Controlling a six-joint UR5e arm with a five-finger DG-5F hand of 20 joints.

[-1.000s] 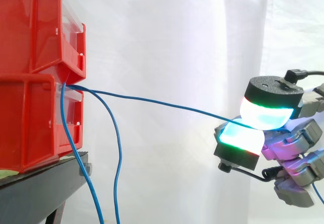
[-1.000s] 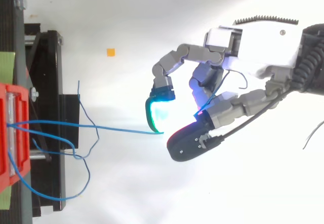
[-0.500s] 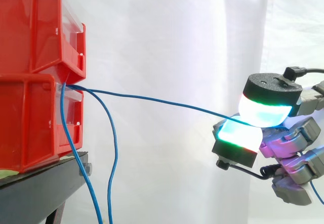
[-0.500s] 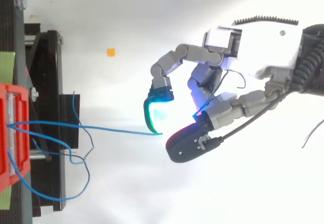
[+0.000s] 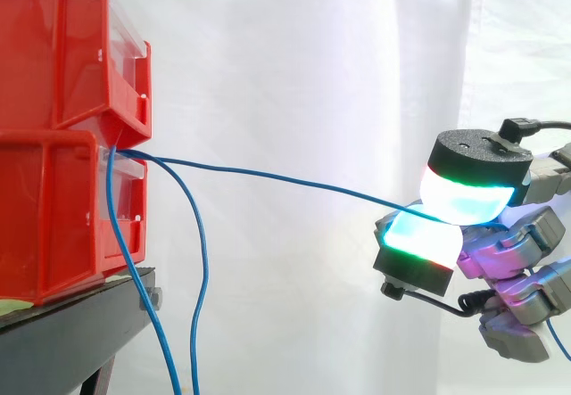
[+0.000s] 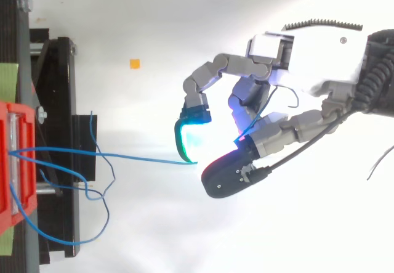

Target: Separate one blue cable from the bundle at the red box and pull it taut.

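Observation:
Two stacked red bins [image 5: 62, 136] stand at the left on a black stand [image 5: 71, 333]. Several thin blue cables come out between them at the bins' front edge [image 6: 15, 153]. One blue cable [image 5: 268, 177] runs rightward from there in a shallow sag to my hand [image 5: 508, 243]. My hand [image 6: 308, 57] is shut on that cable, pinched between two glowing cyan-green fingertips [image 5: 464, 194]. The other blue cables [image 5: 201, 270] hang down in loops beside the stand [image 6: 98, 193].
A white curtain fills the background. A small orange square [image 6: 133, 63] lies on the white floor above the cable's line. The black stand's frame [image 6: 61, 100] juts out under the bins.
My hand has held almost still over the second. The hanging loop of loose cable has swung a little leftward.

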